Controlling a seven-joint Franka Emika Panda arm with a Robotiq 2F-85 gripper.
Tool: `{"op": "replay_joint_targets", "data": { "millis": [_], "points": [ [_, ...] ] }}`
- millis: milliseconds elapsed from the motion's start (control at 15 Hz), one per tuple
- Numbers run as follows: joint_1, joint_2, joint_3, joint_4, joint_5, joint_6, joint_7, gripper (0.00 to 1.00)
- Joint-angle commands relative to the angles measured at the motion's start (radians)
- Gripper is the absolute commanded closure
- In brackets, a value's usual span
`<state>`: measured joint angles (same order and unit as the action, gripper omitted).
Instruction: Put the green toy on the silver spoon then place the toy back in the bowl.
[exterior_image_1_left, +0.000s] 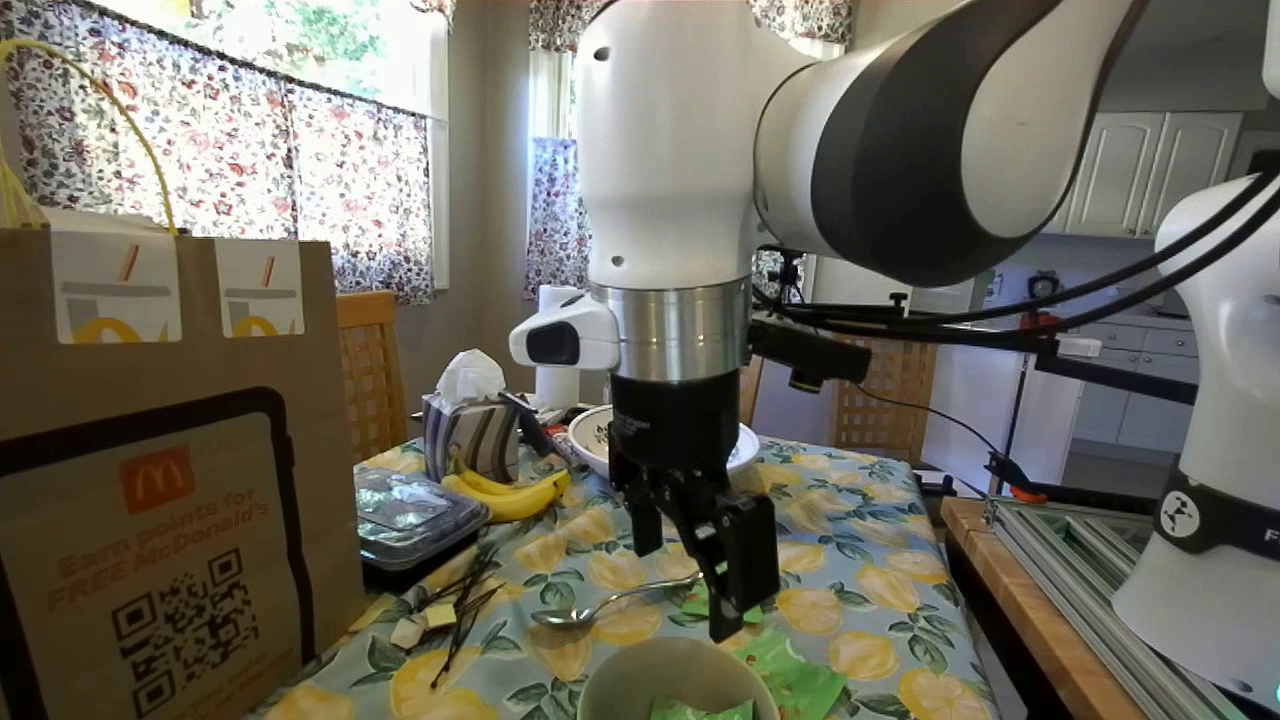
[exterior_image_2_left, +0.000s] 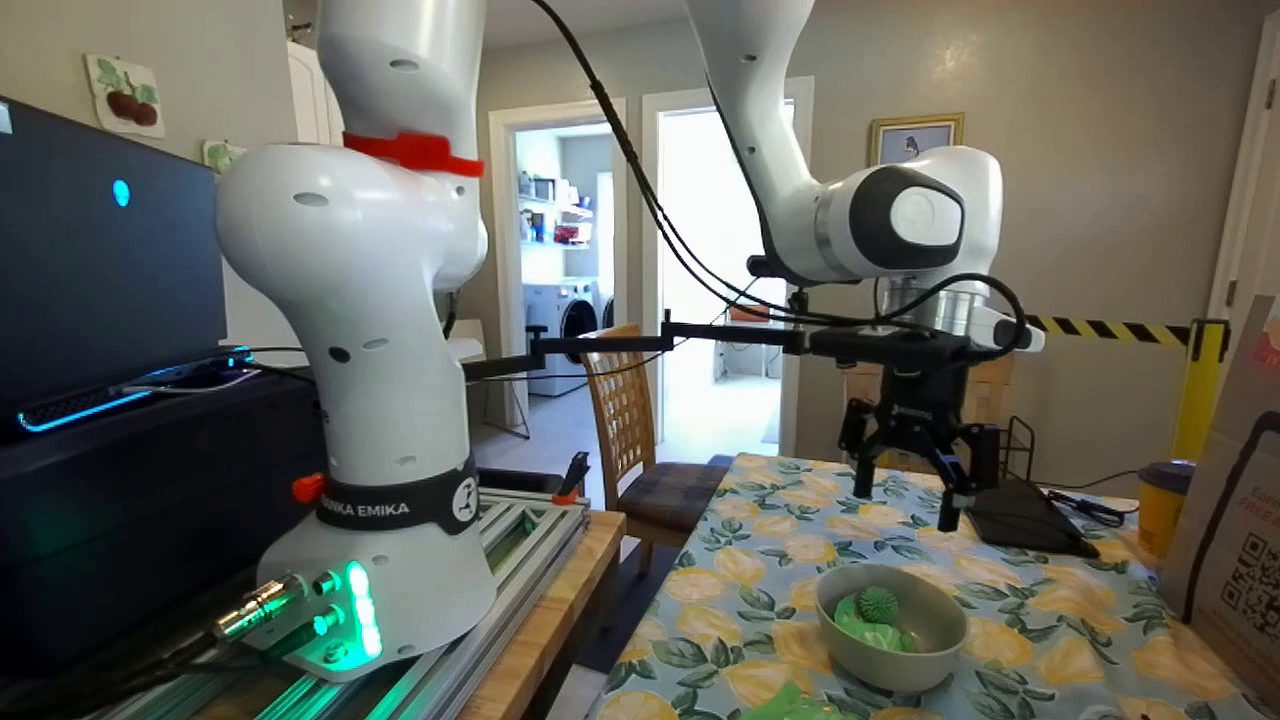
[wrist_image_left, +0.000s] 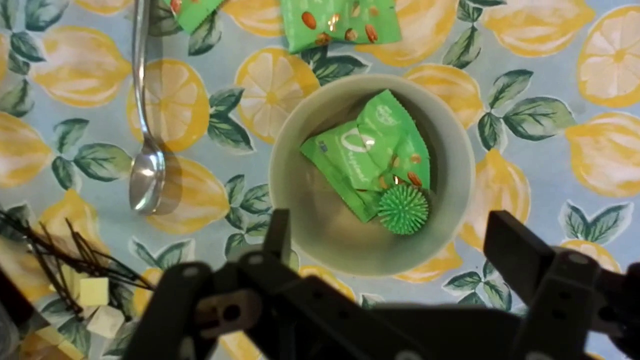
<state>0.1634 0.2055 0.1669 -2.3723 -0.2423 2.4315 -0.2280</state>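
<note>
The claw (exterior_image_2_left: 905, 506) stands spread and holds nothing. The green ball (wrist_image_left: 403, 209) sits in the bowl (wrist_image_left: 295, 190), on or against a green packet (wrist_image_left: 370, 150); that contact could make a grasp catch both. Being round, the ball has no long axis and might roll within the bowl; the spoon (wrist_image_left: 146, 182) lies on the worktop (wrist_image_left: 545, 210), head roughly toward the twigs (wrist_image_left: 82, 262).

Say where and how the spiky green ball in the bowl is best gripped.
Probably across the middle of the spiky green ball, from straight above: it is round, and the wall of the bowl surrounds it, hindering a sideways approach. The open pincer should avoid catching the green packet close by.
</note>
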Motion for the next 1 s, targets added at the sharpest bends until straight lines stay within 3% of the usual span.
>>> {"op": "replay_joint_targets", "data": {
  "millis": [0,133,533,733,933],
  "points": [
    [0.0,0.009,0.0,0.007,-0.003,0.0,-0.006,0.0],
    [-0.019,-0.026,0.0,-0.049,-0.008,0.124,-0.064,0.0],
    [-0.059,0.067,0.043,-0.081,0.02,0.405,-0.298,0.0],
    [-0.147,0.126,0.145,-0.093,0.118,0.488,-0.451,0.0],
    [-0.269,0.194,0.277,-0.079,0.214,0.489,-0.585,0.0]
  ]
}}
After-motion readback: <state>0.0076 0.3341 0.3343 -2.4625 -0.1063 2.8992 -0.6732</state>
